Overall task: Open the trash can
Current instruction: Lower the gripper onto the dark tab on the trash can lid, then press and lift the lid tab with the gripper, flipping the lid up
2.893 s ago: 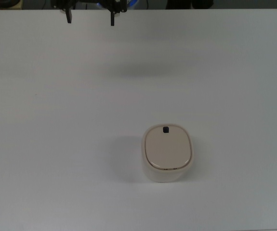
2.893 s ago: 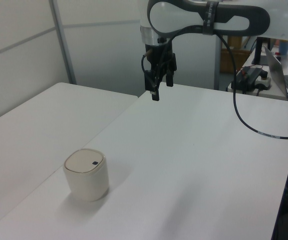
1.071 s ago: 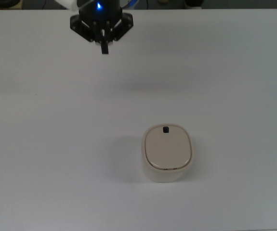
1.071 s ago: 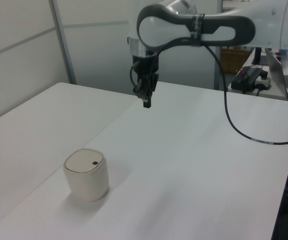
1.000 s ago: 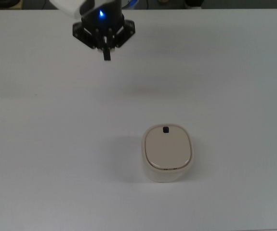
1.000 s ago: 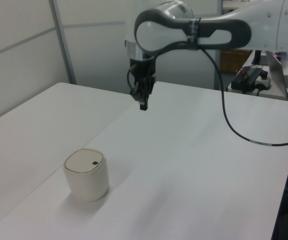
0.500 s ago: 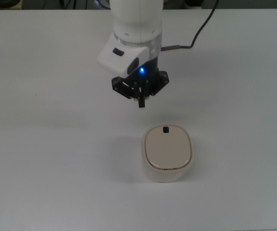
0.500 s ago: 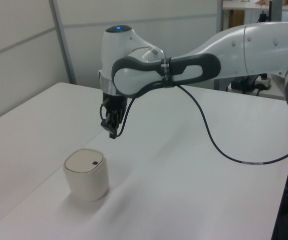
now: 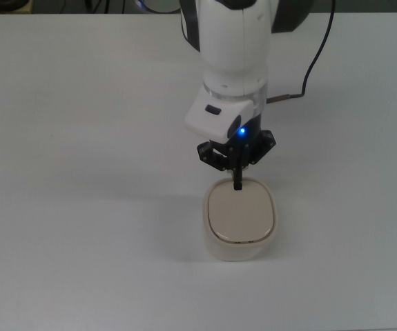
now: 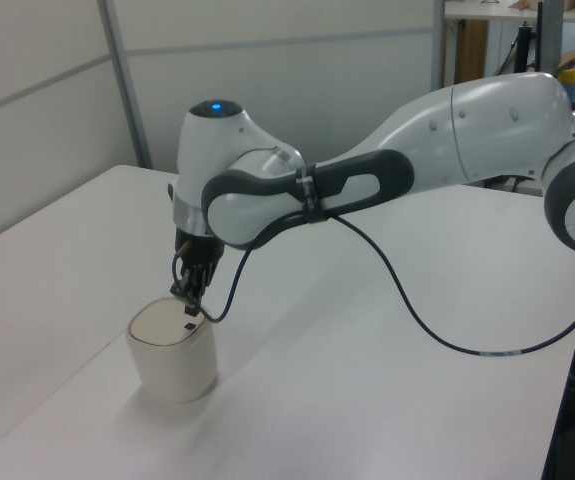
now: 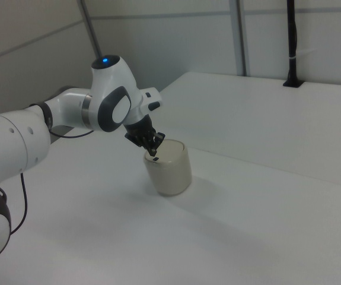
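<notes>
A small cream-white plastic trash can (image 9: 240, 238) with a beige, rounded-rectangle lid (image 9: 241, 212) stands upright on a white table (image 9: 81, 207), lid closed. In the top view it sits right of centre in the lower half, its long axis running top to bottom, the black button (image 10: 190, 325) end pointing toward the top edge. The black two-finger gripper (image 9: 237, 185) of the white arm (image 10: 447, 140) points straight down over that end (fingers pressed together, holding nothing), its tip just above or touching the button.
</notes>
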You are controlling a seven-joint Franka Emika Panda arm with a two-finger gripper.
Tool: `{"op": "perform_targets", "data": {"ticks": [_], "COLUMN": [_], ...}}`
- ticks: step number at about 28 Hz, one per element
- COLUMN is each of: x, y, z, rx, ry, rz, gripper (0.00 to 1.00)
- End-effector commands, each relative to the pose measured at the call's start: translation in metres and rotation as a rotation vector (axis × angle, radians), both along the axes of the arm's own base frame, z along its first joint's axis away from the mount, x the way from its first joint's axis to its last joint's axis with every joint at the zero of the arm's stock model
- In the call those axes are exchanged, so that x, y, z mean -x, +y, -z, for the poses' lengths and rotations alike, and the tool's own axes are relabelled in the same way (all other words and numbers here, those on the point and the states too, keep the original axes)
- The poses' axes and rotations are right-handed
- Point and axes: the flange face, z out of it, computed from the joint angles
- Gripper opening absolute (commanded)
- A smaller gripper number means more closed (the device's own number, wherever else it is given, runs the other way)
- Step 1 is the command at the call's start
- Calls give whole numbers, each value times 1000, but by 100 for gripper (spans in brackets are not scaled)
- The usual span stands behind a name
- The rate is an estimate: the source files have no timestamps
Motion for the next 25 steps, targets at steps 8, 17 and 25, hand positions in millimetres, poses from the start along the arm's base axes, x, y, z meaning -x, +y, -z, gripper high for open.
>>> {"op": "perform_targets", "data": {"ticks": [8,17,25], "x": [-9,-11,-8], "y": [2,2,-1], "z": [19,42,12], "rx": [-1,33,4], "ry": [-30,-4,-33], "rz": [34,22,39], "gripper": [0,0,0]}}
